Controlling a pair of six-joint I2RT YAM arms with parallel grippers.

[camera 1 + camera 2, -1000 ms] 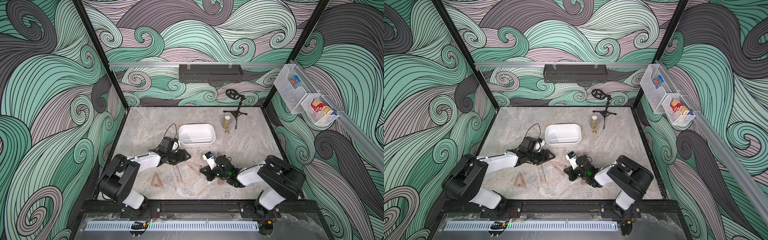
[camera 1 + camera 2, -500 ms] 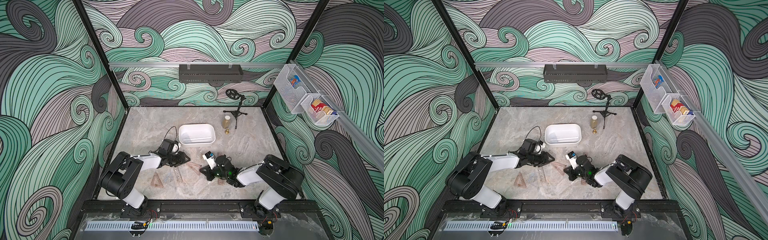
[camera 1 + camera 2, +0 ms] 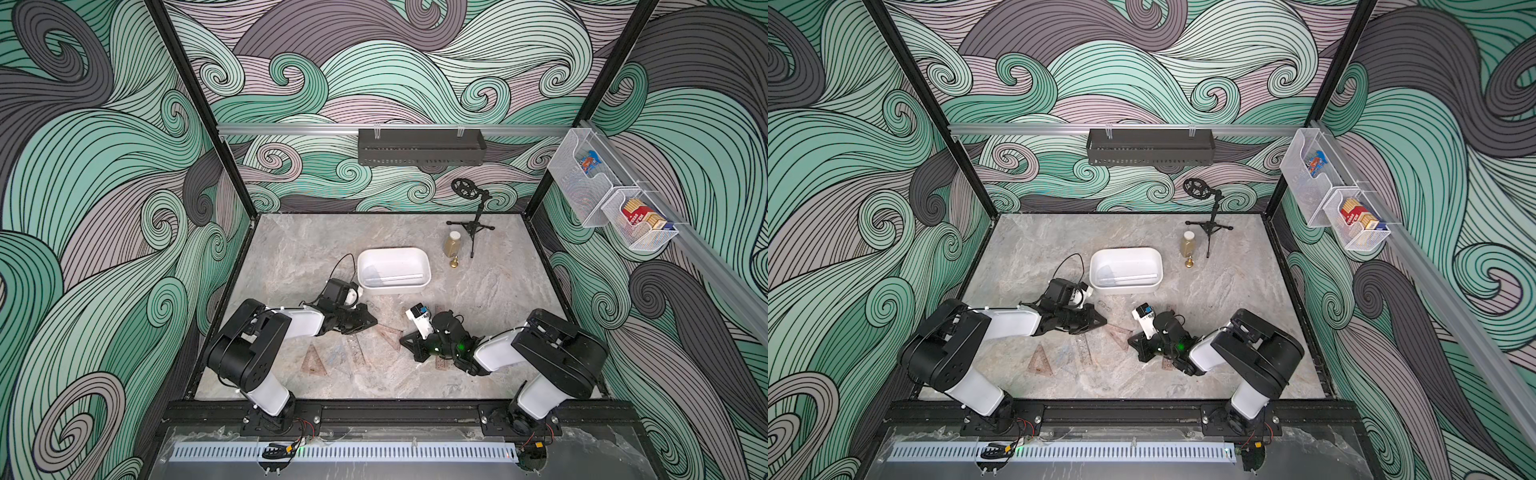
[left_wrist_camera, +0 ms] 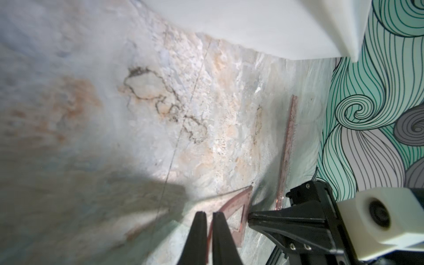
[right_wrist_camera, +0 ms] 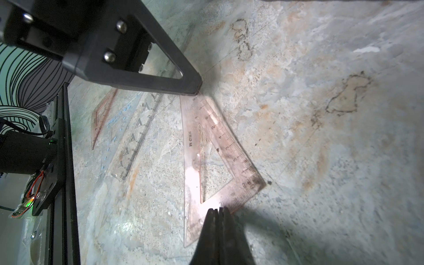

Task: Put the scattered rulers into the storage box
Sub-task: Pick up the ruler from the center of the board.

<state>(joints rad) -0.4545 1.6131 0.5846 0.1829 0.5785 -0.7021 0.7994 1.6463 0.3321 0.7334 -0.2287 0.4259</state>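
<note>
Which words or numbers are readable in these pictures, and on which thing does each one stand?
"2", "3", "4", "5": scale on the reddish set square.
Brand print beside that scale: too blurred.
Marks on the clear ruler: too small.
Print on the boxes in the wall basket: too small.

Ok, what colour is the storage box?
The storage box is plain white, clearest in a top view.

swirl-patterned teal, grey walls [image 3: 374, 62]; marbled stone tabletop [image 3: 311, 249]
</note>
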